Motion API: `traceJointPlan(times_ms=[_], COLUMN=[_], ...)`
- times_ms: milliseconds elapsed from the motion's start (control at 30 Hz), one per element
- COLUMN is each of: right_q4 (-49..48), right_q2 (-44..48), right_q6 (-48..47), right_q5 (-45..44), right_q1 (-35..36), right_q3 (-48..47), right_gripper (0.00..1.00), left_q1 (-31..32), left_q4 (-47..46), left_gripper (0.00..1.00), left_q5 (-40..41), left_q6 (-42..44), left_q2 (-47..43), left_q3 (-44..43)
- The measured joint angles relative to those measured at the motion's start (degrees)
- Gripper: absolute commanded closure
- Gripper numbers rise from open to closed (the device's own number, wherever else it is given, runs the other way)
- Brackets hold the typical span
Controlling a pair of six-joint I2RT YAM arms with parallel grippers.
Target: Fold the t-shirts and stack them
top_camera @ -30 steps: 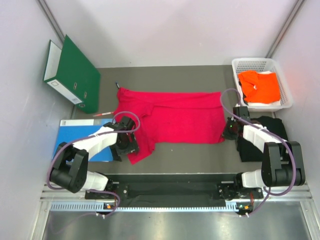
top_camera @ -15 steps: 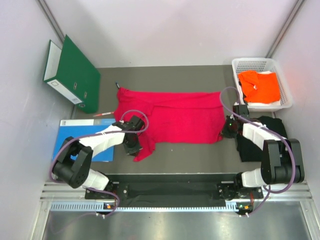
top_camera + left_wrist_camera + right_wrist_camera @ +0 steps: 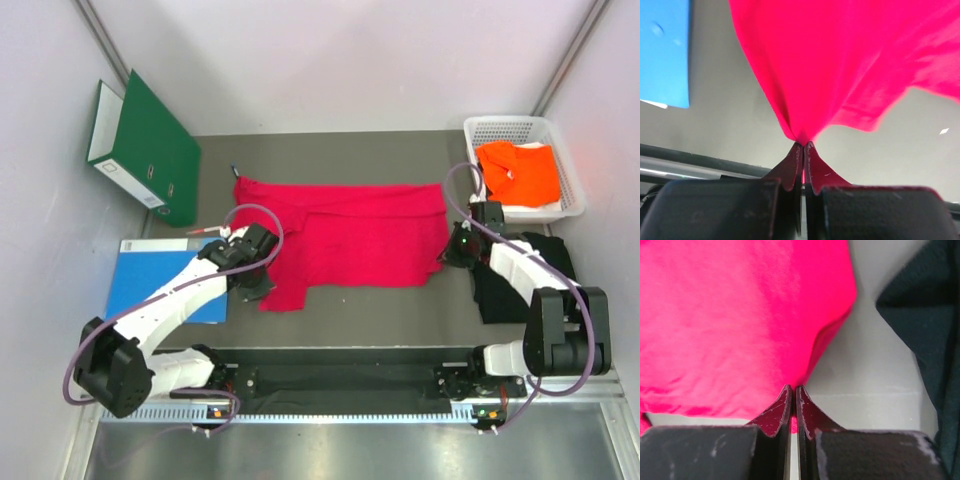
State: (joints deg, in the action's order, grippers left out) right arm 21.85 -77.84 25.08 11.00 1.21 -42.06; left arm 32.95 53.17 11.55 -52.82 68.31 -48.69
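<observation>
The left hand has its two fingers pressed together on a bunched bit of the crimson t-shirt, at the shirt's near left corner. In the left wrist view the cloth fans up and outward from that pinch in gathered folds. The right hand is likewise closed tight, nipping the near edge of the same shirt by its right corner, and a sliver of red shows between its fingertips.

Between the two hands the crimson t-shirt lies spread across the middle of the grey surface. Its long side runs left to right, and a narrower flap hangs toward the near edge on the left.

Just to the right of the right hand, the black t-shirt lies on the surface, partly under the right arm and apart from the red cloth. Beyond it, in the far right corner, the orange t-shirt sits crumpled inside a white slatted basket.

Left of the left hand lies the blue sheet, flat on the surface with the arm crossing over it. Farther back a green binder leans at the left wall, with a red pen just beside its near corner.
</observation>
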Motion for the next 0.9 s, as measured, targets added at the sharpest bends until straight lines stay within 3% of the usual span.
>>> traceJointPlan(times_ms=[367, 900], right_q4=[0.5, -3.7], right_q2=[-2.5, -18.2], right_q6=[-1.1, -1.9], right_q5=[2.9, 6.5], right_q1=[-3.3, -6.0], right_q3=[-6.0, -15.6], right_gripper=[1.0, 1.0], left_q1=[-1.9, -16.1], left_q4=[1.8, -1.2], left_gripper=[1.0, 1.0], left_q5=[6.0, 3.9], left_q6=[2.3, 11.3], left_q2=[8.7, 19.6], left_q3=[-11.1, -27.9])
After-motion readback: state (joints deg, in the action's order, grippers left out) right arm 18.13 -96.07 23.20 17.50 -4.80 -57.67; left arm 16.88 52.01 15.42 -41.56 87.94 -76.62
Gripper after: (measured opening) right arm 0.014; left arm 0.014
